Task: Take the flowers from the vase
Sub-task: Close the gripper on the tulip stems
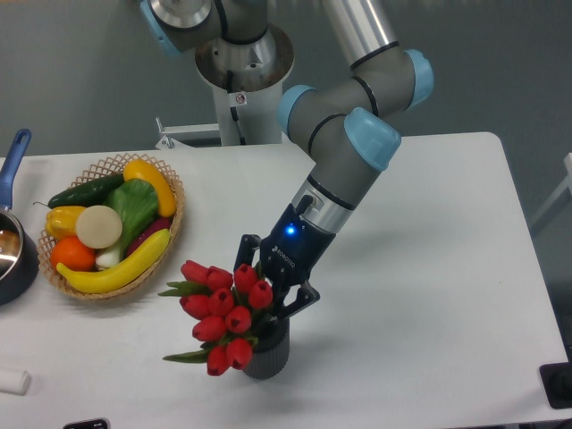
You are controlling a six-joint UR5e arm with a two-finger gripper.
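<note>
White tabletop (429, 268) under grey wall. Bunch of red tulip buds with green leaves (223, 308) sits in small dark grey ribbed vase (266, 350), near front edge at 6 o'clock. Black two-finger gripper (273, 290) is narrowed around upper stems behind the buds; firm contact not confirmable. Risk: vase lifts or tips with bunch if stems bind. Wicker fruit basket (170, 228) near at 10 o'clock; open room toward 3 o'clock.

a round woven wicker basket (175, 234) sits on the white table (429, 268). inside it lie a long yellow banana (116, 268) along the front rim, an orange (73, 254), a dark green cucumber (85, 189) at the back, and a yellow pepper (62, 219). left of the basket stands a dark pot with a blue handle (12, 161).
</note>
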